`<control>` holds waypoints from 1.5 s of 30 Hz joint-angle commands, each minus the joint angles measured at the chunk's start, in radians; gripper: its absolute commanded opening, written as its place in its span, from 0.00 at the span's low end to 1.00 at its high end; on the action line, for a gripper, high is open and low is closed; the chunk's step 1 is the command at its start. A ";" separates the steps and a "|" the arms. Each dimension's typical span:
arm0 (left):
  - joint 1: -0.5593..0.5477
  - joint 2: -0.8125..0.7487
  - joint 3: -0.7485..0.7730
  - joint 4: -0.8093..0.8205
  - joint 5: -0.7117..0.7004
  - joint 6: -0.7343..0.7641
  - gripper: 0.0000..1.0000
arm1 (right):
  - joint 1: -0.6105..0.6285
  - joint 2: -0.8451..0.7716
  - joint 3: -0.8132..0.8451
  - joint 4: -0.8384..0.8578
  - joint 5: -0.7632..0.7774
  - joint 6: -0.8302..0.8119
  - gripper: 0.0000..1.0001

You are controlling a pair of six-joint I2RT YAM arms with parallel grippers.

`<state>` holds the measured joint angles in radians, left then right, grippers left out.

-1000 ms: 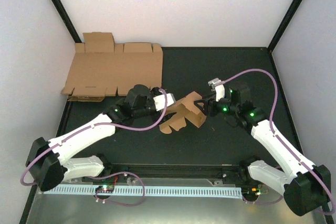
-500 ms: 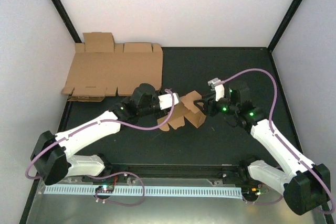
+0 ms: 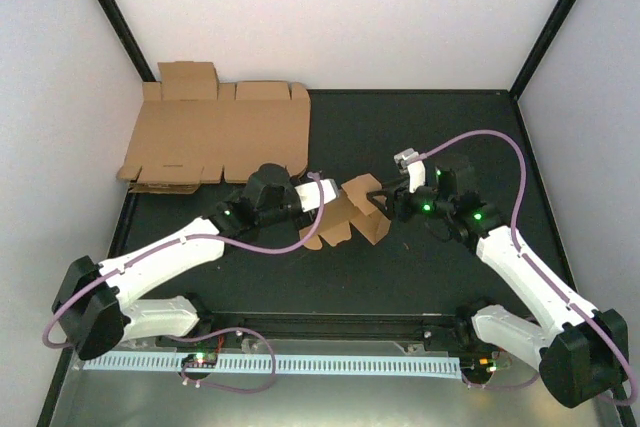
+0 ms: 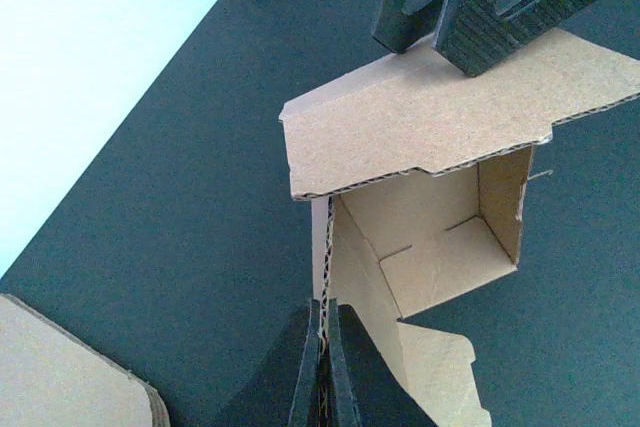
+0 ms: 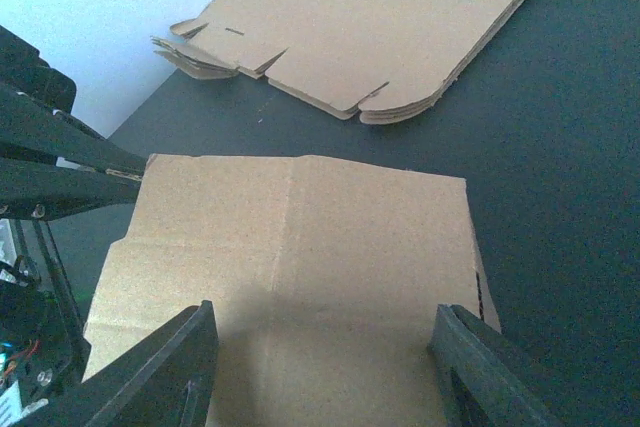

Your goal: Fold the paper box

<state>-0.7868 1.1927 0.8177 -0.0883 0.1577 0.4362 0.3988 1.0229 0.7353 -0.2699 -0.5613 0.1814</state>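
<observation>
Brown corrugated card, half folded, sits about the middle of the black table [image 3: 420,137]. This is the paper box [image 3: 350,212], and its long axis runs roughly from 7 o'clock to 1 o'clock as seen from above the arm bases. The left gripper [image 4: 322,319] comes in from the box's 9 o'clock side, its fingers nipped tight on the raw edge of one upright wall. The right gripper [image 5: 325,312] reaches in from 3 o'clock. Its fingers are spread wide and lie over the broad top flap without clasping it, and the tips seem to touch the card. Both arms are at the box. I would guess the next fold turns on that flap, which overhangs the open cavity towards 3 o'clock, with the pinched wall as the anchor. A stack of flat cardboard sheets [image 3: 215,137] lies well apart at 10 o'clock.
</observation>
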 commanded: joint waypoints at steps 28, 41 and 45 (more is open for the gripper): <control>0.137 0.047 0.039 0.062 0.366 -0.122 0.07 | 0.057 0.014 0.101 -0.174 0.190 -0.048 0.64; 0.137 0.032 0.043 0.044 0.376 -0.099 0.07 | 0.151 0.078 0.183 -0.289 0.390 -0.092 0.70; 0.137 0.030 0.044 0.043 0.375 -0.094 0.08 | 0.183 0.078 0.171 -0.320 0.413 -0.095 0.72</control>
<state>-0.6495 1.2430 0.8169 -0.0303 0.4995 0.3149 0.5552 1.1065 0.8997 -0.5419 -0.1951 0.1051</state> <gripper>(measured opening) 0.076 0.709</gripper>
